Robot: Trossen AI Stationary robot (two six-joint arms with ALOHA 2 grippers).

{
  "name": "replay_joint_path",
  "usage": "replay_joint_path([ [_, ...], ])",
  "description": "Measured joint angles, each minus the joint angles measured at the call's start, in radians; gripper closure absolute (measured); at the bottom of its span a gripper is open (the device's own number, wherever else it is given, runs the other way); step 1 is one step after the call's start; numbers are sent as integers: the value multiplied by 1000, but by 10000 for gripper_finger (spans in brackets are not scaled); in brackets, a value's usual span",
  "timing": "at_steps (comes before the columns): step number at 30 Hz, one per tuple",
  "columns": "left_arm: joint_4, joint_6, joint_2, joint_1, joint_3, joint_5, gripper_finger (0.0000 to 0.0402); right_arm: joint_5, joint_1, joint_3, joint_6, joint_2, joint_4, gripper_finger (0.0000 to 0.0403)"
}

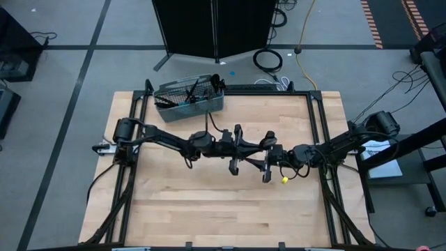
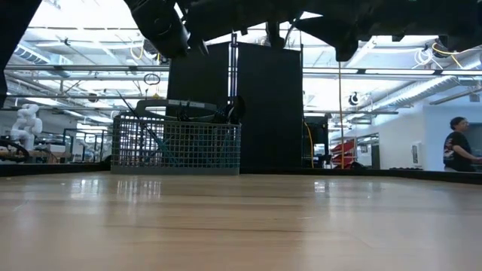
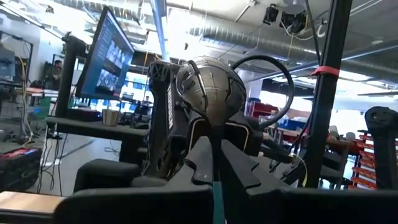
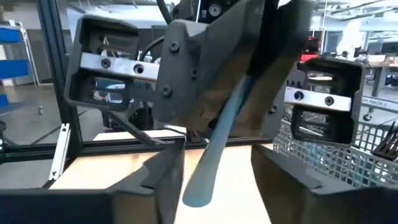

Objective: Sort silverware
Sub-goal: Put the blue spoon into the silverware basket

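While both arms meet above mid-table, one spoon, dark rounded bowl, light-blue handle, clamped in left gripper, handle end between right gripper's spread fingers, untouched, more silverware uncountable in one basket at far edge.

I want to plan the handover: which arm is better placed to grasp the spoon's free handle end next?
Right. The right gripper has open jaws on either side of the spoon handle's free end; the left gripper is shut on the spoon.
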Motion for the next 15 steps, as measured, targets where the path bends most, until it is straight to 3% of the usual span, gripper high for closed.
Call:
replay_joint_path([
  [9, 0, 30, 0, 2, 0, -3, 402, -4, 1, 0, -4, -1, -11, 386],
  [15, -14, 30, 1, 2, -3, 10, 401, -3, 2, 3, 16, -10, -100, 388],
])
